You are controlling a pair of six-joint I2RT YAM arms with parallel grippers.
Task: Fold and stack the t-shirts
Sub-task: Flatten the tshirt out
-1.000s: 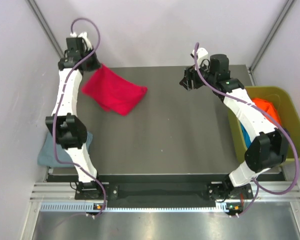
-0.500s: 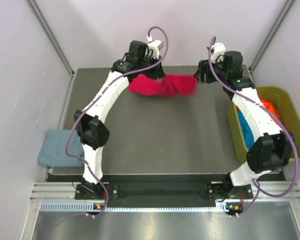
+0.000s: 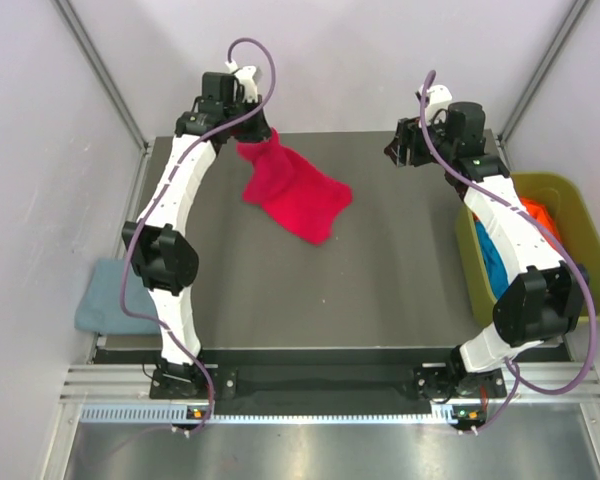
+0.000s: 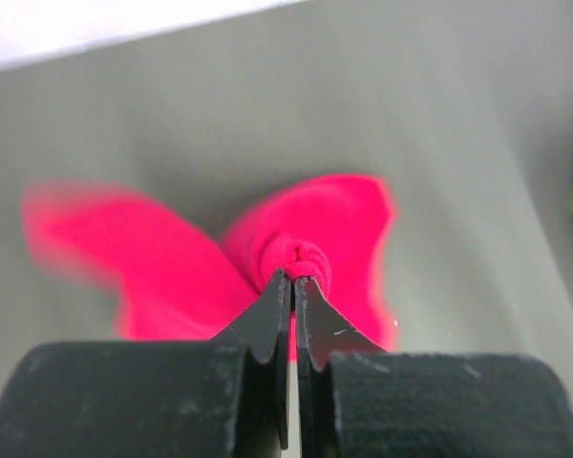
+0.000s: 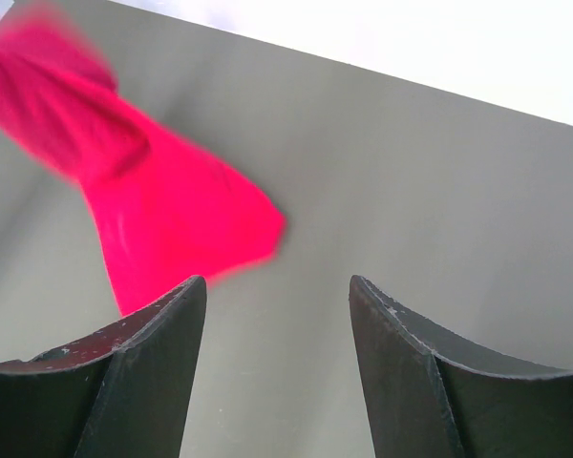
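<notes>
Containers: one olive-green bin [image 3: 588, 235] stands at the right edge of the surface [image 3: 380, 290], beside the right arm. In it lie the orange t-shirt [image 3: 535, 215], toward the far side, and the turquoise t-shirt [image 3: 490, 268], against the near-left wall. Both are crumpled and unfolded.

Outside the bin, the grey-blue t-shirt [image 3: 105, 300] lies as a flat folded pad on the near-left corner of the surface, next to the left arm's elbow.

The red t-shirt [image 3: 295, 195] is at the far left-centre of the surface. One bunched end is pinched in the left pincer [image 3: 250, 140], and the rest fans out toward the middle as a rumpled, roughly triangular sheet. Whether its lower edge rests on the surface cannot be told. In the left wrist view, the left pincer [image 4: 293, 281] is closed tight on a knot of the red cloth, whose edges are blurred.

The right pincer [image 3: 395, 155] is at the far right of the surface, its jaws apart and holding nothing. The right wrist view shows the right pincer [image 5: 277, 281] with bare surface between its fingers and the red cloth at the upper left, reaching just past the left finger's tip.

Change: half a second ago, the red t-shirt stretched in a band between the two pincers along the far edge. Now it is clear of the right pincer, and the left pincer has swung back leftward with it. The right arm has scarcely moved.
</notes>
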